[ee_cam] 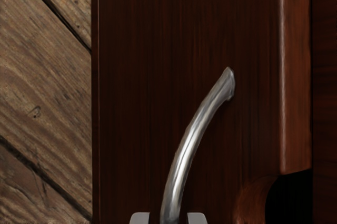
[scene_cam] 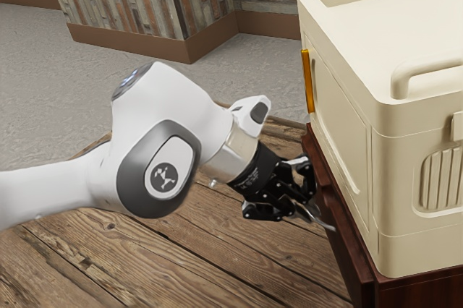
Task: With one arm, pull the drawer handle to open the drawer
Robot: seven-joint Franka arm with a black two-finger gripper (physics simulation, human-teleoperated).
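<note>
Your gripper (scene_cam: 309, 199) stands partly spread, slight gap noted on each side of curved metal handle (ee_cam: 181, 166). You have handle running between fingertips and onward to dark wooden panel (ee_cam: 152, 77) ahead. Cream case (scene_cam: 336, 113) sits on reddish-brown cabinet (scene_cam: 352, 250), beyond and above gripper.

Alongside and below my jaws, a surface (scene_cam: 166, 261) of weathered brown wooden planks with dark seams. On it, just in front of my jaws, a dark reddish wooden cabinet (scene_cam: 349, 243) carrying a large cream box (scene_cam: 343, 127).
</note>
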